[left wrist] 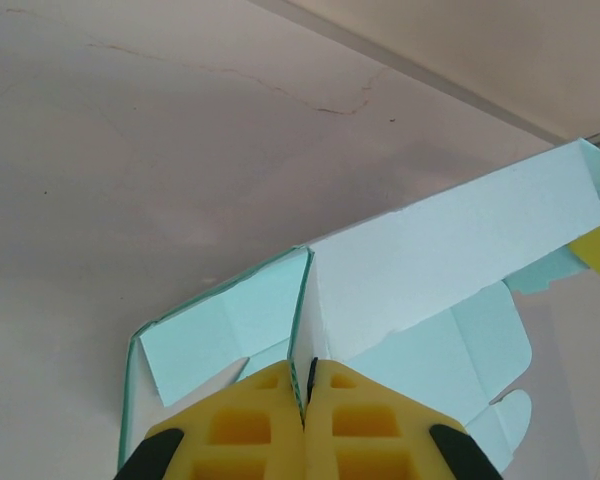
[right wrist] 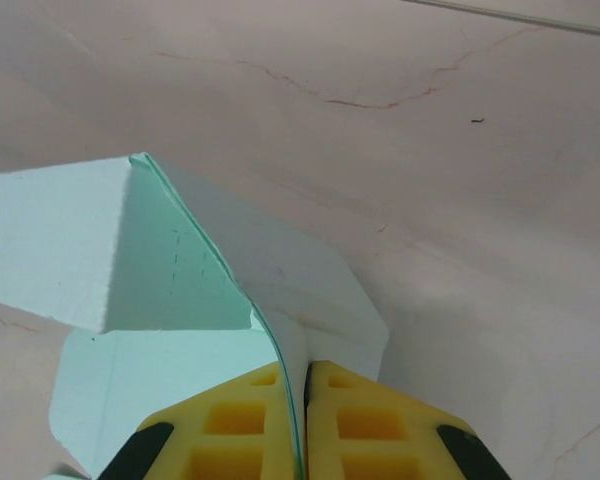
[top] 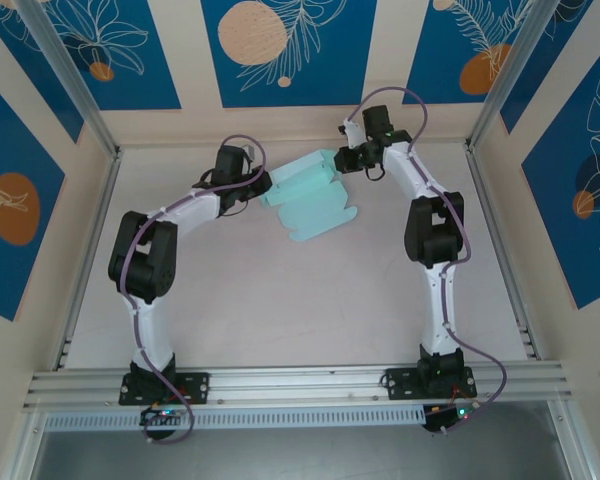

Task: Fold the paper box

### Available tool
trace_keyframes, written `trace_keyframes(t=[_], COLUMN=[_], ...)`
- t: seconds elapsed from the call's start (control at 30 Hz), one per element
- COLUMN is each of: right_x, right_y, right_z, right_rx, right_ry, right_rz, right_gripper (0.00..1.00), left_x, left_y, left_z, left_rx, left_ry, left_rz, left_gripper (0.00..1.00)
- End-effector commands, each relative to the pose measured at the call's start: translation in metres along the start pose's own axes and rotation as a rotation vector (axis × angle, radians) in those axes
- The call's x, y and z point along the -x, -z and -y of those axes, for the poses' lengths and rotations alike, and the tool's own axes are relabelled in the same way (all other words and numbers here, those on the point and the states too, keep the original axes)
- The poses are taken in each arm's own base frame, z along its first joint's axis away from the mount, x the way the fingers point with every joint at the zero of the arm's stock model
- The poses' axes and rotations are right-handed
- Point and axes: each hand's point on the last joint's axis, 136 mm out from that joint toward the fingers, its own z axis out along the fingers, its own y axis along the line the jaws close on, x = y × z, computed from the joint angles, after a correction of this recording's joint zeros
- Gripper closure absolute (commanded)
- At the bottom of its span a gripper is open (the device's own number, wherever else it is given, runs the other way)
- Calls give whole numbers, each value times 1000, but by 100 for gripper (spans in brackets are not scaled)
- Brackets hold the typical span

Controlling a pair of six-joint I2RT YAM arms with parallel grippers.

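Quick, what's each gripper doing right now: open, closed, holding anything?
Left gripper: closed, pinching a flap of the box.
Right gripper: closed, pinching another edge of the box.

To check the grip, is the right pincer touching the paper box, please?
Touching: the right wrist view shows the right pincer shut on the paper box edge.

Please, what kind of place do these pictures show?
Most likely a robot test cell in a lab. A pale table is closed in by aluminium rails and blue patterned wall panels; the left arm and right arm are bolted at its near edge, both at a paper box.
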Motion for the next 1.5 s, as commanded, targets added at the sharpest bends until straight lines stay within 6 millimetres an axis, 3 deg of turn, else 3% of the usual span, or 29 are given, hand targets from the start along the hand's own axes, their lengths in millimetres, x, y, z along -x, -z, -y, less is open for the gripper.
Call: trace_keyframes(t=[0.0,0.13,0.37,0.83,1.17,1.47], right_x=[13,13,20,28,49,60], right_y=[3,1,2,-5,-13,-21], right_z=[-30,-28,-18,-40,-46,-54], right_rx=[101,86,-11,116,169,158], right_ry=[-90,-113,0,-152,-248,-232], right_rz=[7,-19,-20,0,78,129], right_gripper=[92,91,92,92,93,94], left_x=[-41,-42,-41,-46,-46,-47], left_y=[-10,-10,-9,-15,-16,-15], left_z=[-26,-26,-25,-20,-19,-19], left_rx=[90,97,101,107,106,106], left_ry=[-4,-15,-27,-50,-54,-61], left_rz=[-132,-134,-136,-148,-151,-156], left_gripper=[100,100,100,100,100,100])
